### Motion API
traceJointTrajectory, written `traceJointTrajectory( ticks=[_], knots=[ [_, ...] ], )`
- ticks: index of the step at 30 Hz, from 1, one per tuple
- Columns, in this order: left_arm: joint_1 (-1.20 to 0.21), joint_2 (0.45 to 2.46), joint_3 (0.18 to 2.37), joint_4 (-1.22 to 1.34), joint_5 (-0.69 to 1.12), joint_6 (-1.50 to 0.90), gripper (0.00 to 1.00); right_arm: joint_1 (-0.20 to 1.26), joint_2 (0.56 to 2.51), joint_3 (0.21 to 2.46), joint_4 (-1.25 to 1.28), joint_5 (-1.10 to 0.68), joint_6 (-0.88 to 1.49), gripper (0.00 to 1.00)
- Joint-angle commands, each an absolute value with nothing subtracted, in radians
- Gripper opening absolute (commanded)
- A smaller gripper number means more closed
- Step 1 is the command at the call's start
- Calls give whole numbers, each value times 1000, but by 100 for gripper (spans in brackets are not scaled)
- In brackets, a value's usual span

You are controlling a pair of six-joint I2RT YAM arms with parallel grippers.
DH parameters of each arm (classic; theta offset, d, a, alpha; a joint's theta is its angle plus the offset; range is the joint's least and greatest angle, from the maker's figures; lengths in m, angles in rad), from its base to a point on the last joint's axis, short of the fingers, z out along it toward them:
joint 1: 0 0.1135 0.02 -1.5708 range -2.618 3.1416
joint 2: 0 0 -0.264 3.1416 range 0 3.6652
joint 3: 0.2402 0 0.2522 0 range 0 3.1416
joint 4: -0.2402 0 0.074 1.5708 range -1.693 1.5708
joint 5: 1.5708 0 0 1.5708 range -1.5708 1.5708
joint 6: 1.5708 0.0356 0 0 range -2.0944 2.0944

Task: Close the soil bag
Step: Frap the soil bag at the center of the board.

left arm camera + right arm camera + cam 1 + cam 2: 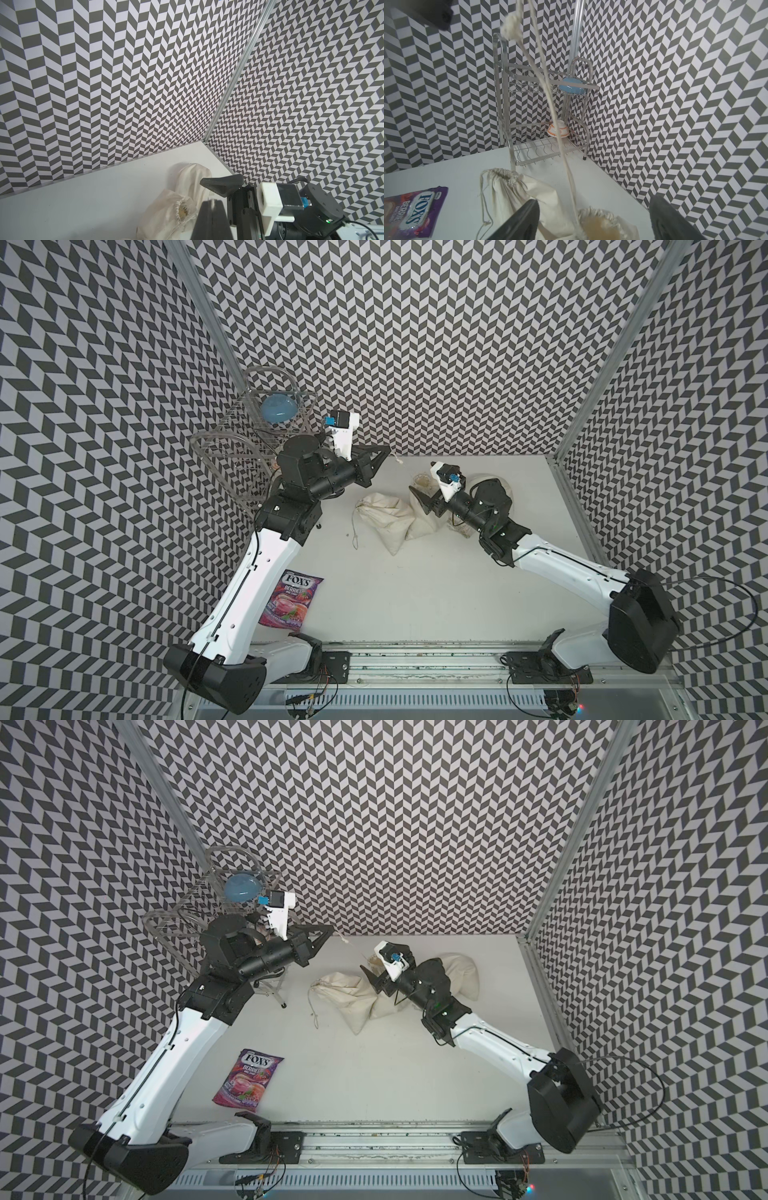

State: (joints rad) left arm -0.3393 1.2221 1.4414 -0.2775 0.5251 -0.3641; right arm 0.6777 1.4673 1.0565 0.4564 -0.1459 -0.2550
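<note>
The soil bag (623,230) is a cream cloth sack on the table, its gathered mouth (600,226) showing brown soil. In a top view the soil bag (424,522) sits under my right gripper. Its drawstring (550,91) runs taut from the mouth up to a knot (400,460) beside my left gripper (387,451), which is shut on the string's end. My right gripper (593,204) hangs open just above the mouth, fingers on either side, holding nothing. In the left wrist view the left gripper (212,202) pinches the string in front of the puckered mouth (184,211).
A second cream cloth bag (384,514) lies to the left of the soil bag, its loose cord (355,531) trailing on the table. A wire rack (546,108) in the back left corner holds a blue bowl (278,408) and a white-orange bowl (558,129). A candy packet (291,599) lies front left.
</note>
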Motion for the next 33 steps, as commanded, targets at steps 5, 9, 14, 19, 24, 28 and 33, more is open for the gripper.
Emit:
traceJointTrajectory(
  ticks=[5,9,14,19,24,28,33],
  knots=[
    [-334,1208,1490,-248,546,-358,0,710,1558,1203,311,-141,-263,70],
    [-334,1202,1503,-259,538,-349,0,711,1601,1265,245,89,-197,40],
    [-298,1158,1552,-316,484,-311,0,625,1650,1228,167,398,-180,19],
    [-247,1124,1587,-314,489,-327,0,492,1680,1131,164,437,-124,19],
    [-232,1111,1654,-303,499,-344,0,457,1699,1166,129,462,-141,21],
    [-232,1129,1745,-331,510,-340,0,457,1611,1238,132,425,-167,25],
    [-227,1089,1667,-297,491,-343,0,456,1597,1206,185,377,-181,29]
  ],
)
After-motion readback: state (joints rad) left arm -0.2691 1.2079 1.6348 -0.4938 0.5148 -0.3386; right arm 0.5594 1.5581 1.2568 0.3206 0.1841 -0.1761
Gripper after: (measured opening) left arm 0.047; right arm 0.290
